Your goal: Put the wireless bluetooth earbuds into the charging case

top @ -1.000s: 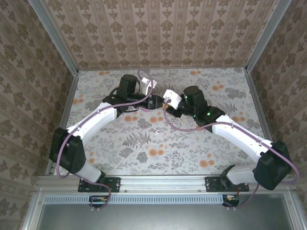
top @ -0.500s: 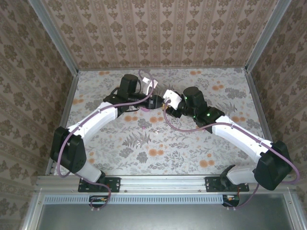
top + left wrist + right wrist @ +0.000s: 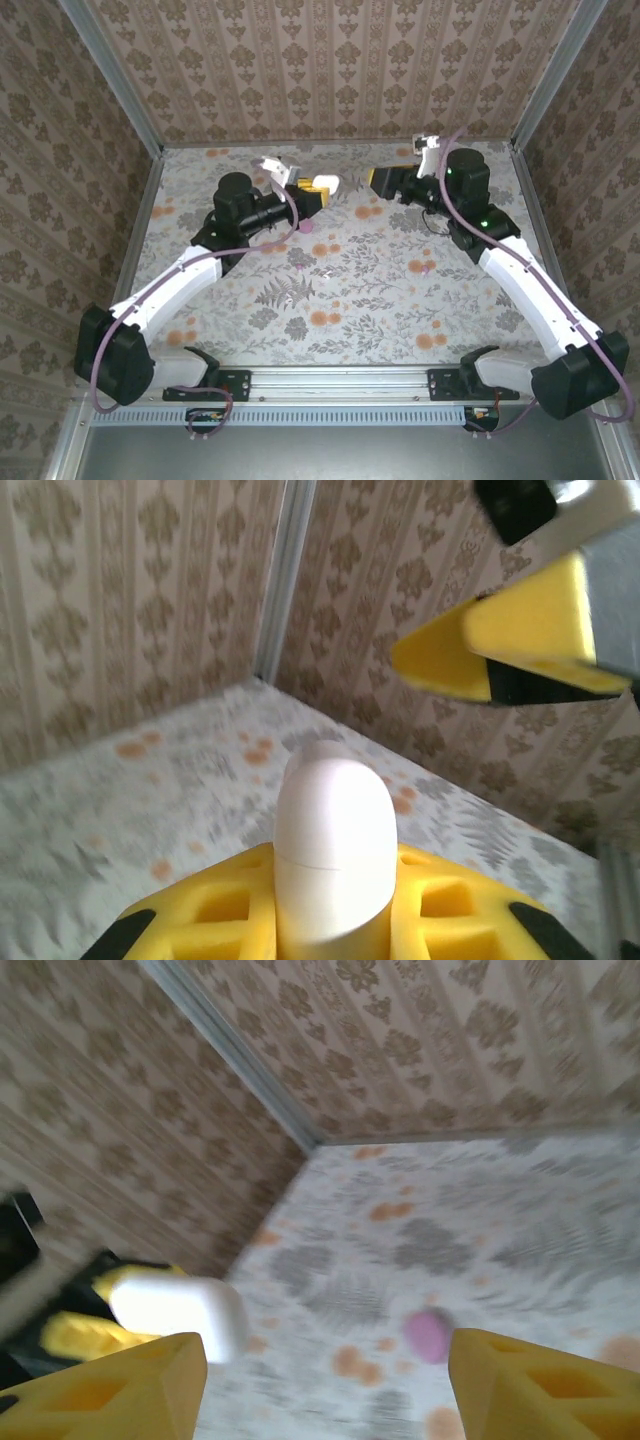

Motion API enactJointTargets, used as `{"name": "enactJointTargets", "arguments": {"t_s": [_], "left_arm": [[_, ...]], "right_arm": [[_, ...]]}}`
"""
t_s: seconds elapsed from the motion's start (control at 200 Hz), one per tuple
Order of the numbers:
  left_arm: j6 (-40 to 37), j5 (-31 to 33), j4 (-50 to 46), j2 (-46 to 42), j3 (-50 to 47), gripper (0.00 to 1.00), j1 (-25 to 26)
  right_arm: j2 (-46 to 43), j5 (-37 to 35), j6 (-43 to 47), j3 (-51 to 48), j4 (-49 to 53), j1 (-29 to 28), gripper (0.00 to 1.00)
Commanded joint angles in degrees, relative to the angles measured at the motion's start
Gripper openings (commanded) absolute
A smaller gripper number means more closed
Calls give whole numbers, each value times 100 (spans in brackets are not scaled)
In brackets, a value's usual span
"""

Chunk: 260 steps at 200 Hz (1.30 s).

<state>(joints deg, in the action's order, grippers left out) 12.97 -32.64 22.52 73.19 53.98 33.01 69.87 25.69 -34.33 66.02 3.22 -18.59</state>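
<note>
My left gripper (image 3: 318, 187) is shut on a white rounded capsule (image 3: 324, 183) with a fine seam across it. It holds the capsule above the back of the table, and the capsule juts out past the yellow pads (image 3: 335, 850). A smaller pink oval piece (image 3: 308, 227) lies on the cloth just in front of that gripper, also seen from the right wrist (image 3: 428, 1335). I cannot tell from these views which piece is the charging case and which an earbud. My right gripper (image 3: 383, 180) hangs open a short gap to the right, facing the capsule (image 3: 180, 1315), with nothing between its fingers (image 3: 330, 1385).
The flowered tablecloth (image 3: 330, 300) is closed in by patterned walls with aluminium corner posts (image 3: 145, 120) on three sides. A tiny pink spot (image 3: 428, 267), too small to make out, lies on the cloth to the left of the right forearm.
The two grippers were touching at mid-table. They have pulled apart and risen toward the back, the left one carrying the white capsule and the right one opened wider and empty.
</note>
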Motion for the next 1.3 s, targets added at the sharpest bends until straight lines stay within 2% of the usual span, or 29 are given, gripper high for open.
{"name": "enactJointTargets", "arguments": {"t_s": [0.0, 0.055, 0.125, 0.31, 0.465, 0.735, 0.945, 1.295], "left_arm": [[-1039, 253, 962, -106, -77, 22, 155], [-1223, 232, 1027, -127, -96, 23, 204], [-1321, 243, 1109, -146, -129, 24, 270], [-1284, 316, 1246, -164, -167, 25, 363], [-1190, 631, 1369, -182, -227, 25, 398], [-1194, 932, 1341, -134, -272, 27, 407], [-1226, 884, 1154, -70, -213, 31, 408], [-1304, 902, 920, -24, -135, 32, 421]], "right_arm": [[280, 833, -2761, 2, -851, -44, 66], [396, 918, -3496, -140, -1542, -97, 67], [551, 1040, -3987, -242, -2350, -235, 69], [1134, 1356, -4468, 226, -2313, -532, 70], [1348, 1342, -5054, 105, -2980, -678, 67], [1310, 1303, -5171, 78, -3076, -770, 58], [1238, 1189, -4961, 69, -2907, -778, 44], [1116, 1017, -4611, 89, -2498, -786, 43]]}}
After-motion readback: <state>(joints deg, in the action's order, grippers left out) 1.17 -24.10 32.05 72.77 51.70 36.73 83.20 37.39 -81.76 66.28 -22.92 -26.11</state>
